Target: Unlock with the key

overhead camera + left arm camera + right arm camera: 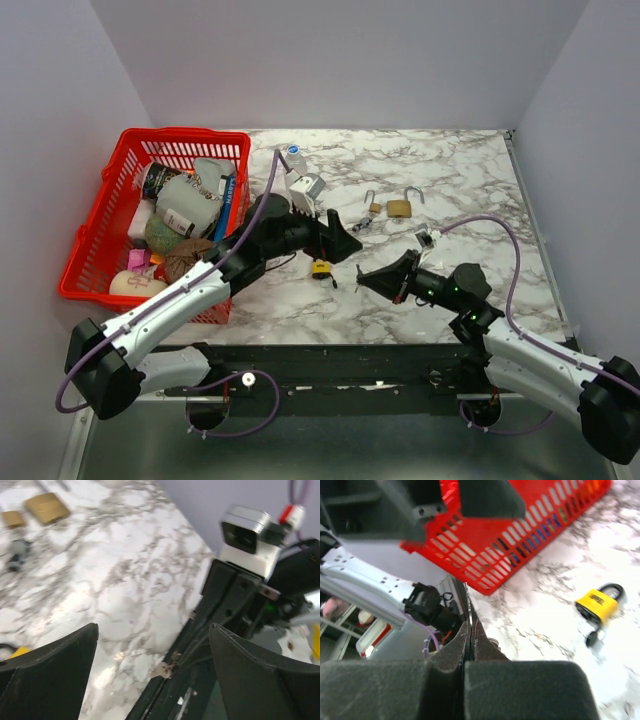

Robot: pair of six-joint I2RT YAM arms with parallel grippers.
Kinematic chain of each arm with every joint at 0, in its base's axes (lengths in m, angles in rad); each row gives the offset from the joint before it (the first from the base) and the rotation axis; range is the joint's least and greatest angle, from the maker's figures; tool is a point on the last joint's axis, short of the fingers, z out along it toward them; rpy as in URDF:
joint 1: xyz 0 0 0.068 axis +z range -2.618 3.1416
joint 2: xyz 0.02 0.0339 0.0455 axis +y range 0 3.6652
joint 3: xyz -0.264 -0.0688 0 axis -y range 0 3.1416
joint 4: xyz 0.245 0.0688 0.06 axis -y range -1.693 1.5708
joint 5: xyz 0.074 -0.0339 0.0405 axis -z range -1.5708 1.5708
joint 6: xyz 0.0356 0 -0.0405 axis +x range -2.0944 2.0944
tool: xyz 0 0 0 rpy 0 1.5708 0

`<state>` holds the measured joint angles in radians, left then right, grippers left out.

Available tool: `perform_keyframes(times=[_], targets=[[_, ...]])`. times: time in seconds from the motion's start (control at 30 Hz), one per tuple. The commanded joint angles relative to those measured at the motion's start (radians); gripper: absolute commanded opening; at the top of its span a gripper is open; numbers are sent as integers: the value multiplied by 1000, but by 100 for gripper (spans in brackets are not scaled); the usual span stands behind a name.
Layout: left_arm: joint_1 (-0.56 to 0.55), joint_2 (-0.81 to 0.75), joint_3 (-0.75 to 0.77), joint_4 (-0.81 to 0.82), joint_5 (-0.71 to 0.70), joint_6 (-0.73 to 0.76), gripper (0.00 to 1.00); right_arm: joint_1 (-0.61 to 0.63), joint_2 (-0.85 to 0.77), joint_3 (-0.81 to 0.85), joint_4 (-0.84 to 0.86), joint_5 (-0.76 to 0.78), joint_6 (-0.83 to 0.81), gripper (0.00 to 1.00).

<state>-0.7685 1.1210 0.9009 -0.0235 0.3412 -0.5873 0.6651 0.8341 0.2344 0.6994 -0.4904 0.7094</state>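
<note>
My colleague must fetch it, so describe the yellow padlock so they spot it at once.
Find the red plastic basket on the left of the white marble table. Right of its near corner, beside the left arm's pincer, lies the yellow padlock. It alone is yellow with a black shackle; the two brass padlocks lie farther back.

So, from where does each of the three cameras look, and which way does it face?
Top external: above and behind the bases, looking down on the marble table; the left arm and right arm show.
Left wrist: on the left arm, facing the brass padlock and right arm; the open left gripper shows.
Right wrist: on the right arm, facing the red basket and yellow padlock; the shut right gripper shows.
Top and right wrist share the yellow padlock.
</note>
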Motion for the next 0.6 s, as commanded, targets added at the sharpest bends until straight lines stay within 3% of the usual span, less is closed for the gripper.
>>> perform_keyframes(times=[0.0, 0.17, 0.3, 0.57], targets=[[28, 115, 94, -316, -250, -38, 98, -50, -19, -72, -23, 61, 53, 1], [18, 264, 128, -432, -400, -91, 88, -78, -99, -151, -93, 127, 70, 1], [9, 373, 197, -532, -505, -97, 86, -81, -205, -176, -179, 168, 47, 1], [8, 630, 355, -658, -502, -88, 84, -81, -387, -185, -334, 184, 5, 1]])
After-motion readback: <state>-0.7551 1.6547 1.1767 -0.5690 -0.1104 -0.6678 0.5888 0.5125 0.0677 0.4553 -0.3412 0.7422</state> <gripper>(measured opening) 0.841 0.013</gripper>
